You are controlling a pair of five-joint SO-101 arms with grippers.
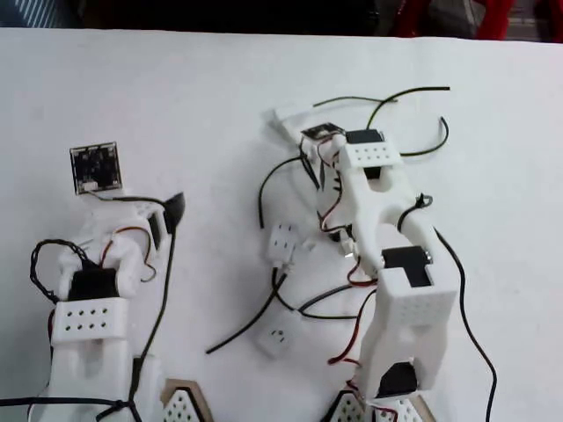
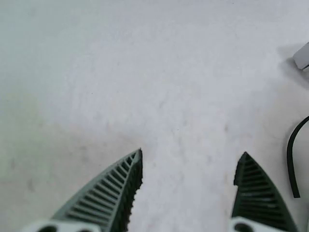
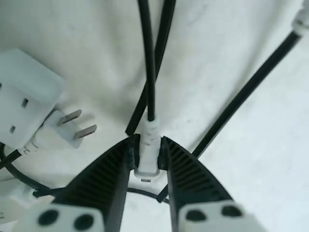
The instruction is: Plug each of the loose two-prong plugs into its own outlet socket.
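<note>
Gripper, right (image 3: 148,141): fingers pressed together on a white plug (image 3: 147,157). The plug's long axis runs in line with the fingers, and its black cord (image 3: 147,58) leads straight away from the wrist. Its prongs are hidden between the fingers, so their direction cannot be told.

Socket block (image 3: 24,92): lies near the held plug, on the side toward the left arm, slots facing up.

Second plug (image 3: 43,137): loose, just beside that block, both prongs bare and pointing away from it.

Further socket block (image 1: 277,338): nearer the arm bases, cords crossing between.

Gripper, left (image 2: 192,154): fingers spread over bare table (image 2: 145,72), well apart from the blocks. By this layout the right arm is the nearer one.
</note>
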